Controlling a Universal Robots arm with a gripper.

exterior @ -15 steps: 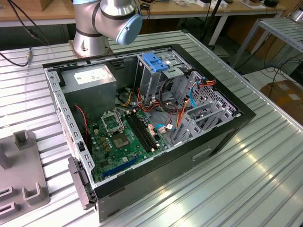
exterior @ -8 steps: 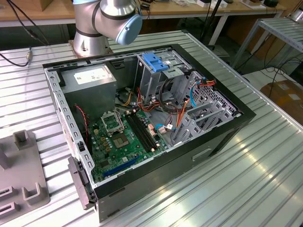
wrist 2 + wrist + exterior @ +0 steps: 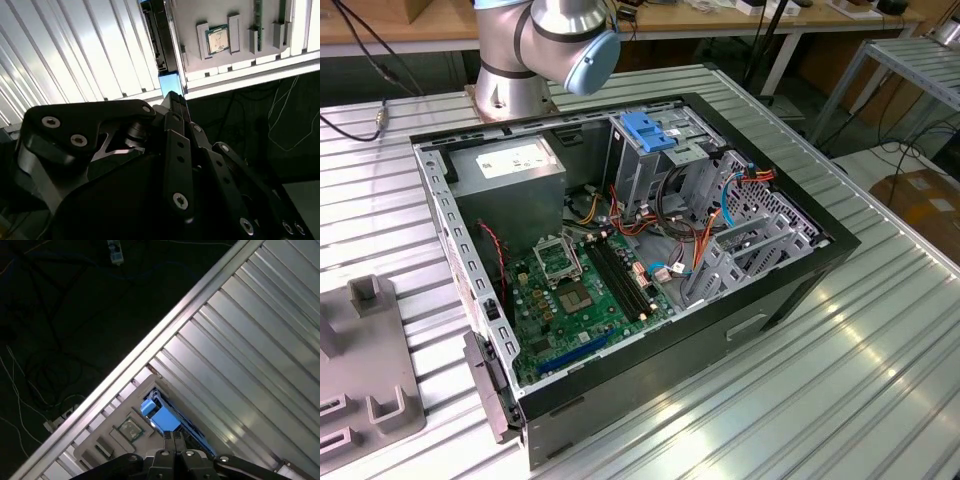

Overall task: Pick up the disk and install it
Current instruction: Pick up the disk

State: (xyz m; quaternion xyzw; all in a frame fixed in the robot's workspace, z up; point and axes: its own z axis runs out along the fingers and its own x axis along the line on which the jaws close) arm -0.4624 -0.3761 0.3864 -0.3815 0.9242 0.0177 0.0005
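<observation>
From my station the biggest thing on screen is the ribbed metal table point(image 3: 840, 380), and on it in the exterior view sits the open computer case point(image 3: 740, 330), lid off, showing me the green motherboard point(image 3: 575, 300), the grey power supply point(image 3: 510, 170) and a grey metal cage point(image 3: 650, 170) topped by a wide blue bracket point(image 3: 645, 130). Behind the case the arm point(image 3: 545, 40) rises from its base. On the exterior view's left lies a grey fixture tray point(image 3: 370, 370). Both wrist views look down on the table's edge, with dark floor and loose cables beyond it, and on a grey tray point(image 3: 200, 12) point(image 3: 142, 397). The gripper point(image 3: 172, 97) point(image 3: 173, 436) hangs right over that tray's side, its black linkages folded in and its fingertips drawn together above a blue rail end, so I read it as not holding the disk point(image 3: 159, 40) point(image 3: 159, 414). The disk stands on edge, a dark slab with its blue carrier, just beside the tray on the side toward the open ribbed surface; it rests there and is not lifted. Smallest of all, a square processor chip point(image 3: 217, 39) point(image 3: 131, 429) sits in a tray pocket near the disk.
</observation>
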